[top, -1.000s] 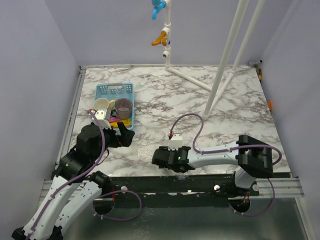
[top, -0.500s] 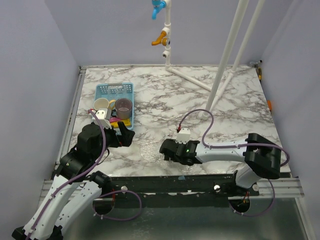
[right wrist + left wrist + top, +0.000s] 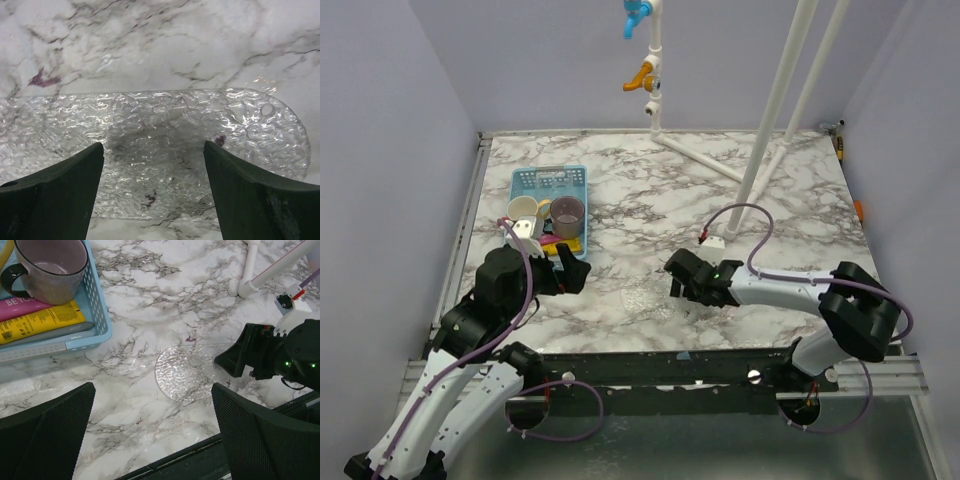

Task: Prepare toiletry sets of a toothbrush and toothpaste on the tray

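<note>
- Count: one clear tray (image 3: 186,374), one light-blue basket (image 3: 101,310), two toothpaste tubes (magenta tube (image 3: 20,307), yellow tube (image 3: 42,321)), one grey mug (image 3: 50,267), one cream cup (image 3: 523,208).
- The tray lies flat on the marble table (image 3: 800,210), between my grippers and apart from the basket.
- Both tubes lie side by side in the basket, beside the mug.
- Only the left wrist view shows a grey strip (image 3: 55,335) along the yellow tube. It may be a toothbrush; I cannot tell.
- Both wrist views show the tray's pebbled surface, and only the right one a small hole (image 3: 267,109) at its rounded end.
- In the top view my left wrist covers part of the basket's near end.
- My left gripper (image 3: 155,435) has its jaws wide apart and holds nothing.
- My right gripper (image 3: 150,195) has its jaws apart and empty, low over the tray's right end.
- A white pipe frame (image 3: 770,130) stands at the far side.
</note>
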